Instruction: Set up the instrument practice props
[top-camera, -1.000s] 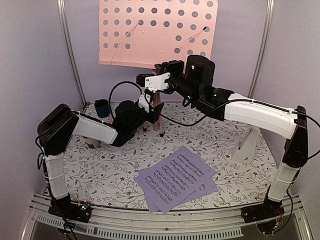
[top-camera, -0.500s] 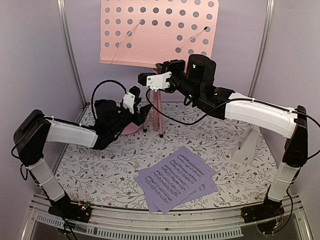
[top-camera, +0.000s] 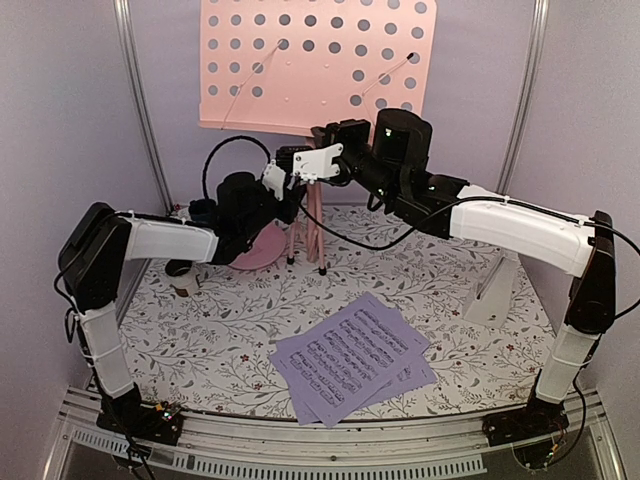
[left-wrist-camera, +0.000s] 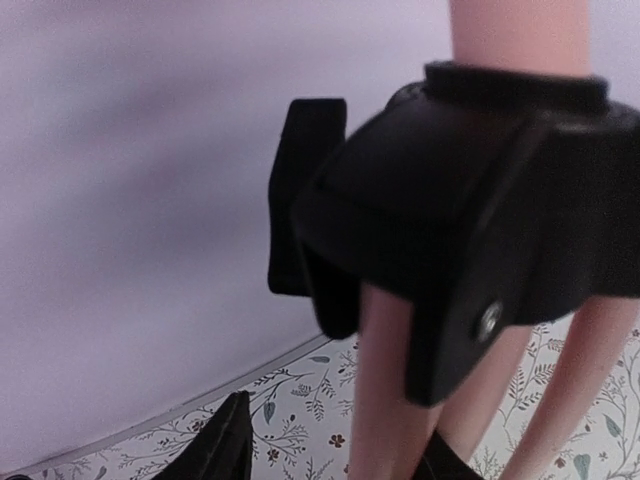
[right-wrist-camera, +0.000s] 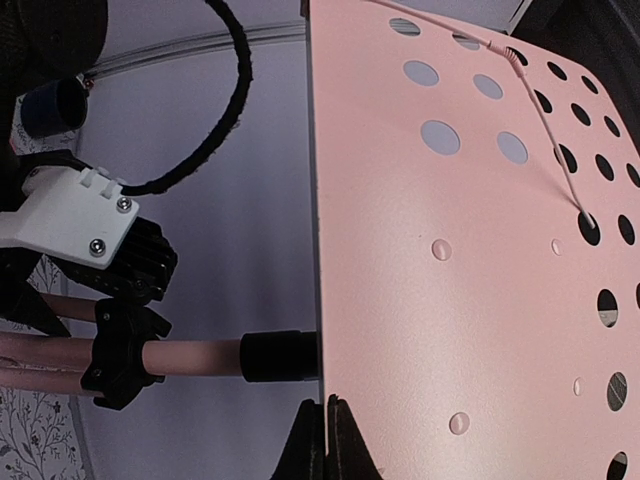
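The right gripper is seen pinched onto the lower lip of the stand, which is set at the middle of the far edge. The left gripper is spread around one of its legs. The pages are laid by the near edge, the metronome by the right edge.

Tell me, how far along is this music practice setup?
Looks done: the pink music stand is upright at the back, though its legs are barely spread. In hand: the right gripper pinches the desk's lower edge while the left gripper sits open around the legs under the black joint, probably adjusting it. To do: the sheet music lies flat on the table, not on the stand; the metronome stands off to the right.
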